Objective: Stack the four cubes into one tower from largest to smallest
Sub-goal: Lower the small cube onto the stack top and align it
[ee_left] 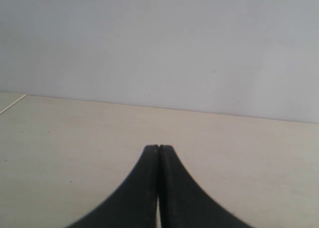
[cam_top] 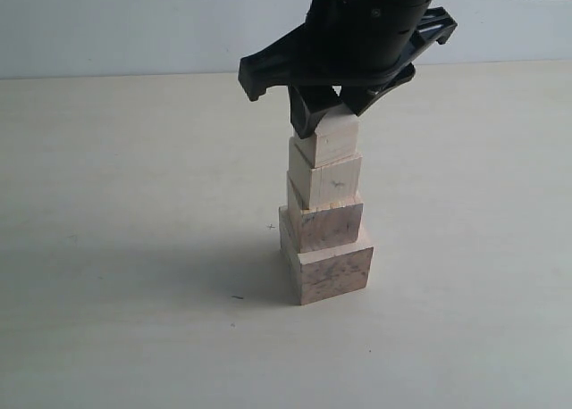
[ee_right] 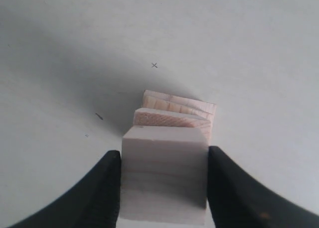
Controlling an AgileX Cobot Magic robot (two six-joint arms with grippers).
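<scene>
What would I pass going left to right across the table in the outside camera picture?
A small dark mark → tiny cross mark → tower of four cubes. The right gripper, its jaws on the smallest cube, spreads above these, so it has no clear place.

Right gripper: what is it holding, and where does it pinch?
The right gripper holds the smallest cube by two opposite sides, on top of the tower.
</scene>
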